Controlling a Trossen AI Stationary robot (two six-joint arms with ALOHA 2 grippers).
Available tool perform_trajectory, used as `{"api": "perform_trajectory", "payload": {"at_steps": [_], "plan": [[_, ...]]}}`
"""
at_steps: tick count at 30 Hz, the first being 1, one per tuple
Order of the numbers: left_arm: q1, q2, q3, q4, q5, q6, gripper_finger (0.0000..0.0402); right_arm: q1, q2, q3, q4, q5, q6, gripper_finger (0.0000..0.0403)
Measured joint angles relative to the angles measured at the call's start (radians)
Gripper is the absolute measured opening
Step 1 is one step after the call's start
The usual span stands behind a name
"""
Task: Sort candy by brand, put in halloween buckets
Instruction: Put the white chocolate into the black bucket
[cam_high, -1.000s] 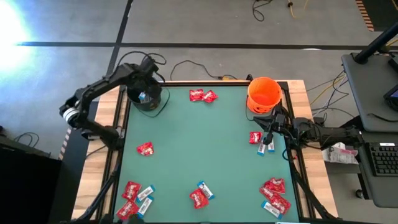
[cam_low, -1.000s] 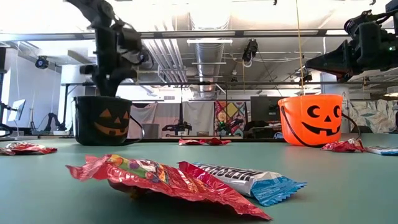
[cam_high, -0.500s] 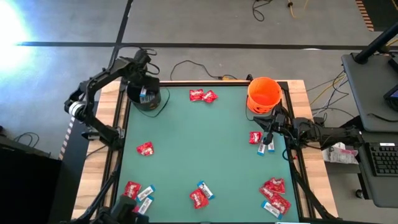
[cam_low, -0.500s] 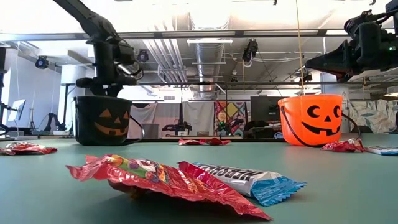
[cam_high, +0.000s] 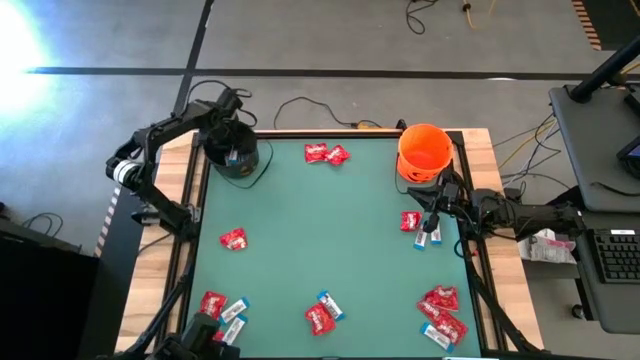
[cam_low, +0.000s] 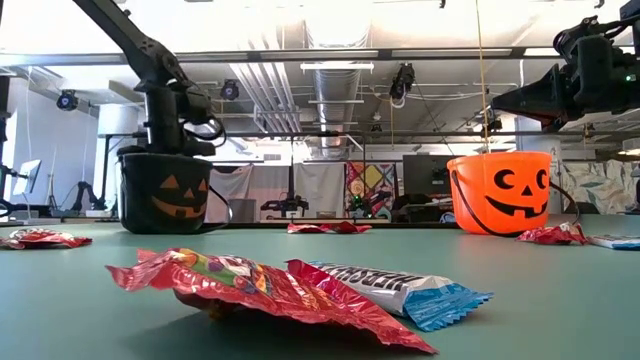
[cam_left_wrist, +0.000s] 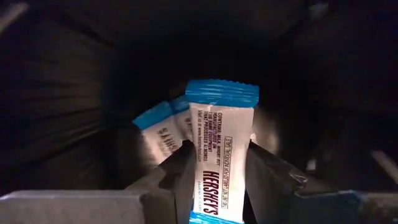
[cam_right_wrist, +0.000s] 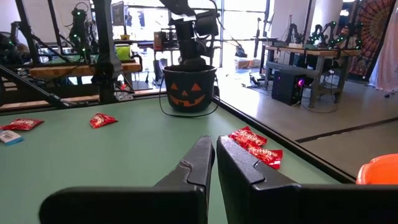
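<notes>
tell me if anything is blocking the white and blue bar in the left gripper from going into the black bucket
Nothing visible is. The left gripper holds the white-and-blue bar already inside the dark walls of the black bucket, and below it lie only other white-and-blue bars on the bottom. The right gripper waits near the orange bucket.

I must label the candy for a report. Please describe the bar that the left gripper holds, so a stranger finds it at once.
Find the black bucket at the table's far left corner. The left gripper reaches inside it, shut on a white-and-blue bar. Other such bars lie deeper inside; only this one stands upright between the fingers.
</notes>
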Motion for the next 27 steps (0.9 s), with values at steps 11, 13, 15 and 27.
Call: {"api": "perform_trajectory", "payload": {"at_steps": [11,13,15,27], "plan": [[-0.001,-0.032,-0.012,0.013,-0.006,0.068,0.0212,0.000,0.000,0.000,0.000,0.000,0.000,0.0018],[-0.001,-0.067,-0.009,0.013,-0.020,0.105,0.0233,0.000,0.000,0.000,0.000,0.000,0.000,0.0018],[-0.002,-0.102,0.014,0.001,-0.036,0.115,0.0250,0.000,0.000,0.000,0.000,0.000,0.000,0.0018],[-0.467,-0.420,0.102,-0.023,0.037,0.066,0.0218,0.000,0.000,0.000,0.000,0.000,0.000,0.0018]]}}
